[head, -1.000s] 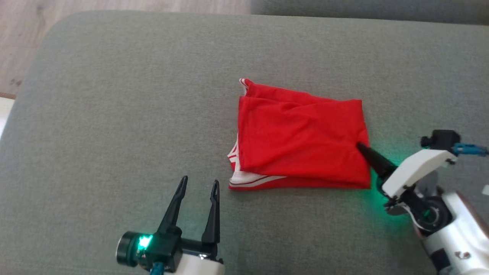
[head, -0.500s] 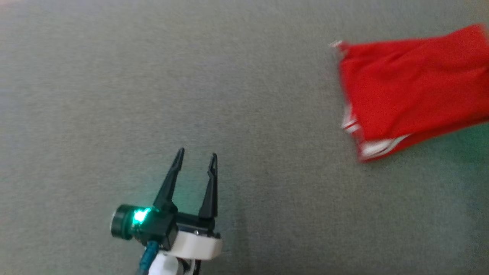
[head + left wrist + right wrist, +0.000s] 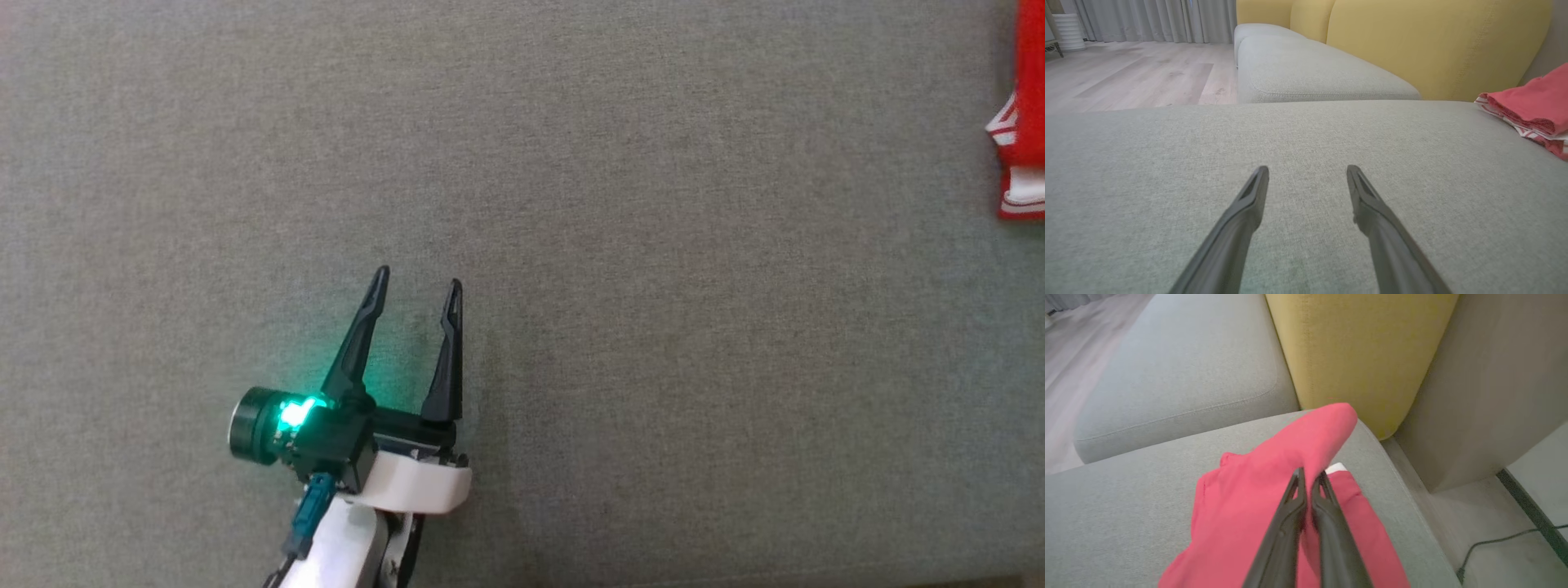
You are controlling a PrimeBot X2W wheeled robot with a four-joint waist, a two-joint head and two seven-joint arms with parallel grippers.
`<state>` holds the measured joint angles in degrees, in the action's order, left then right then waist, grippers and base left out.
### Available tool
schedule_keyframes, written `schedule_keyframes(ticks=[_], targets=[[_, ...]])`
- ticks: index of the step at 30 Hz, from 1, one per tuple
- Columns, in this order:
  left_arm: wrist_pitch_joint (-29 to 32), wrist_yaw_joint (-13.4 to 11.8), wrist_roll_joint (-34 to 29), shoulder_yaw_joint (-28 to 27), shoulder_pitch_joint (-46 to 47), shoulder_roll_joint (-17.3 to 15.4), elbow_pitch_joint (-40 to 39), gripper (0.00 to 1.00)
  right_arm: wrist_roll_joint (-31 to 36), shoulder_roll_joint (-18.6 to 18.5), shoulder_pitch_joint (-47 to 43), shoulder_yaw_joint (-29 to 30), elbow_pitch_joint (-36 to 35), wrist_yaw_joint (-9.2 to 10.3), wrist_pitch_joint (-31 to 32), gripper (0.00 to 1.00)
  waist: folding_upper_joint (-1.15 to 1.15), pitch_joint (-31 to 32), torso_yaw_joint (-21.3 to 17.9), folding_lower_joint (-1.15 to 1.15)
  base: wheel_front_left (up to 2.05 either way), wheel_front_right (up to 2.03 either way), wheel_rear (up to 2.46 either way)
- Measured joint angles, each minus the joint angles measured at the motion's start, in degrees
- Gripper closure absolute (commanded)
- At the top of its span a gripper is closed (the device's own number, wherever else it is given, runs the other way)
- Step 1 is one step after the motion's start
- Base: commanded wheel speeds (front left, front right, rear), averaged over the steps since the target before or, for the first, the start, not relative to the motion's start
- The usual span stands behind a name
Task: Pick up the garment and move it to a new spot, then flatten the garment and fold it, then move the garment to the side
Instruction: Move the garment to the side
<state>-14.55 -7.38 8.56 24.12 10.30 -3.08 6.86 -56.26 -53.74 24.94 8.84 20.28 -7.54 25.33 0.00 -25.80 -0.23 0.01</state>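
- The left gripper [image 3: 418, 278] sits in the lower left of the head view, over the grey seat cushion [image 3: 653, 327]. Its two dark fingers are spread wide with nothing between them.
- In the left wrist view those fingers frame bare grey fabric. Whether the tips touch the cushion is hard to judge.
- The red garment [image 3: 1030, 98], trimmed in white, lies at the right edge of the head view, mostly cut off and well apart from the left gripper.
- In the right wrist view the right gripper [image 3: 1311, 472] rises from the bottom centre. Its fingers are clenched on a fold of the garment, and a flap of cloth is lifted above the tips.
- A yellow backrest [image 3: 1351, 343] stands at the upper centre behind the garment.
- A dark cable [image 3: 1494, 543] lies on the floor at the lower right.
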Motion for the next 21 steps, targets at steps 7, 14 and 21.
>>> schedule_keyframes(ticks=[7, 14, 21], targets=[[0.0, 0.4, 0.7, 0.0, 0.0, 0.0, 1.1, 0.0, 8.7, 2.9, -1.9, 3.4, -1.8, 0.01, -1.3, 0.0, 0.0, 1.8, 0.0, -0.01, 0.0, 0.0, 0.0], [0.0, 0.3, 2.2, -1.0, -1.5, 0.1, 0.6, 0.0, 16.1, 16.9, -3.8, -4.9, -9.3, 0.0, -4.8, 0.0, 0.0, 8.0, 0.6, -0.01, 0.0, 0.0, 0.0], [-0.1, 0.4, 4.1, -2.2, -8.7, 0.1, 0.3, 0.0, 19.7, 28.6, -12.8, -18.5, -9.4, 0.0, -15.3, 0.0, 0.0, 16.5, 2.3, -0.02, 0.0, 0.0, 0.0]])
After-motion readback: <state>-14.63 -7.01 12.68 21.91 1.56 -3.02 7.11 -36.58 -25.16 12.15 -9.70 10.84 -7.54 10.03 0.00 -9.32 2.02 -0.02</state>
